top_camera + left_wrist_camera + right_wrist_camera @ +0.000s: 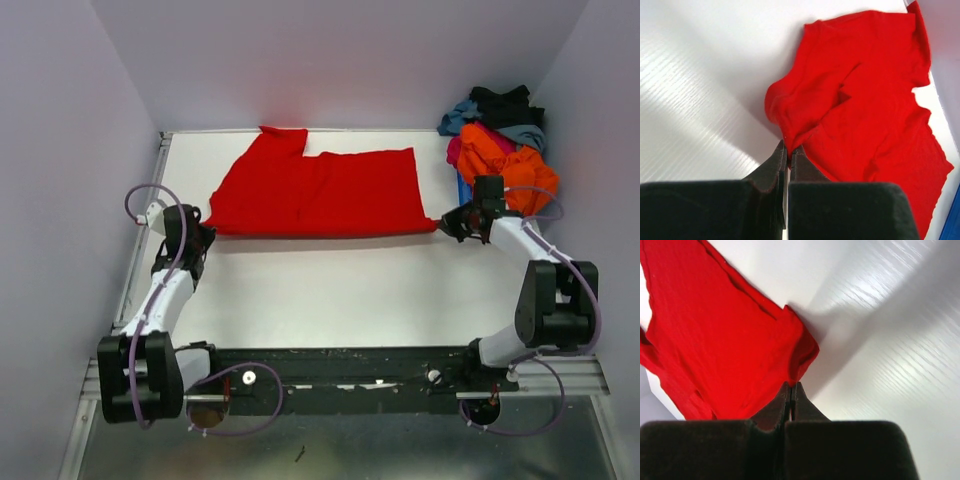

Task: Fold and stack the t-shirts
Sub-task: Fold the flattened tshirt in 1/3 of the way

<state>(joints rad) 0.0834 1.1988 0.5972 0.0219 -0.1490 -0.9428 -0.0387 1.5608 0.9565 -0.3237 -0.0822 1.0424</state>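
While the red shirt (pixel 320 192) lies spread flat across the far half of the counter (pixel 350 290), the left claw (pixel 788 151) is pinched closed on its near-left corner and the right claw (pixel 791 388) on its near-right corner. At the far right, the other shirts (pixel 505 150) sit heaped just beyond the right claw.

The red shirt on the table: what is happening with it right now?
Both arms hold the red t-shirt, which lies spread across the white table. The left gripper is shut on its near left corner and the right gripper on its near right corner. The other shirts wait in a crumpled heap at the far right corner.
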